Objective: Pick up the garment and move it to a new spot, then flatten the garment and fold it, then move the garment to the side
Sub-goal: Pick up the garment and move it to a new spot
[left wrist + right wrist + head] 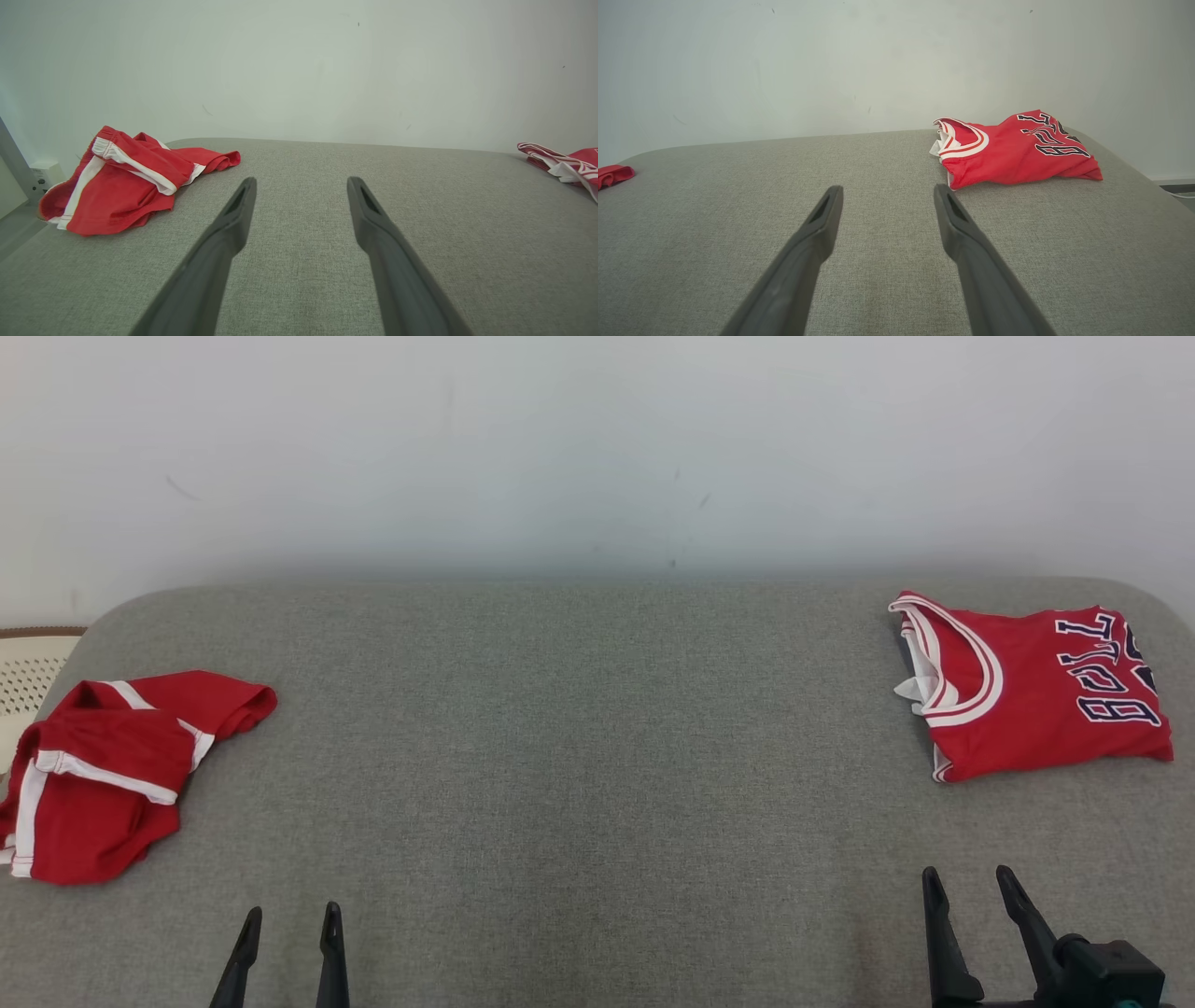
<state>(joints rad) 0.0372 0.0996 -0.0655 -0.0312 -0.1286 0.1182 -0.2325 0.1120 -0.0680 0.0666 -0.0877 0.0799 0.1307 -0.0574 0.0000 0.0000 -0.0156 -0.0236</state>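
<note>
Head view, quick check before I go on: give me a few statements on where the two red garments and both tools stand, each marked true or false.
1. The red shorts lie crumpled at the left end of the grey padded surface. True.
2. The lettered jersey is spread flat in the middle. False: it lies folded at the right end.
3. The left tool is shut on the shorts. False: it is open, empty and apart from them.
4. The right tool is open and holds nothing. True.
</note>
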